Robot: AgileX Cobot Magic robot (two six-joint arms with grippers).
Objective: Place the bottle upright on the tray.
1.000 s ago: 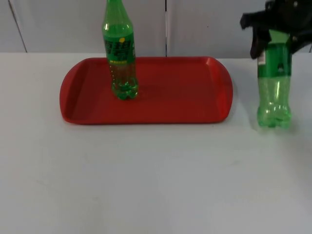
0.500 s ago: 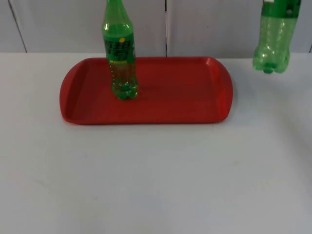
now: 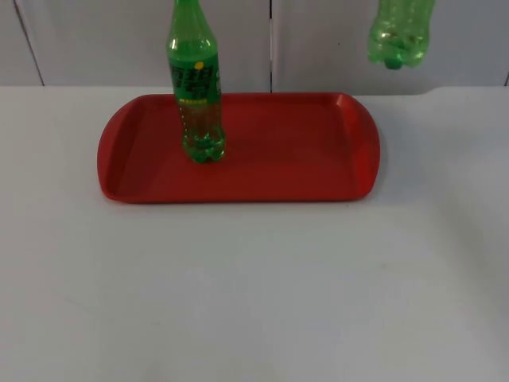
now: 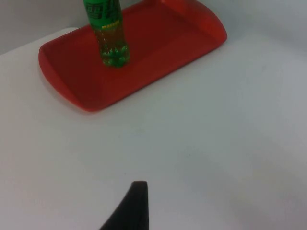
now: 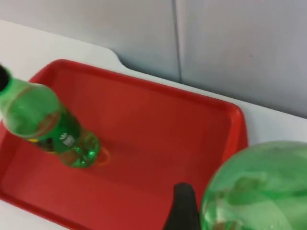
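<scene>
Two green plastic bottles are seen. One bottle (image 3: 400,33) is raised in the air above the table's far right side, in front of the grey wall (image 3: 95,40); its clear, lobed green base is visible in the top view, and in the right wrist view its rounded translucent body (image 5: 256,189) bulges directly beside the black fingertip (image 5: 182,208) of the right gripper. The right gripper itself cannot be made out well enough; whether its jaws are pinching the bottle cannot be told from these views, though the bottle is off the table and lies close against the finger.

Compared with half a second earlier, this bottle is found higher and further left, nearer the tray's right end; a second ago it was standing on the table to the right of the tray.

A second bottle (image 3: 196,87), with a green label and a yellow dot, is stood upright on the left half of the tray (image 3: 318,159), unchanged from before. The tray is red, smooth, glossy plastic, oblong with rounded corners and a raised rim, and is laid on the matte white table (image 3: 254,286).

For the left gripper, one black fingertip (image 4: 132,206) is seen hanging over bare table, well apart from the tray, which lies ahead of it; the arm is waiting. Whether its jaws are spread cannot be told.
</scene>
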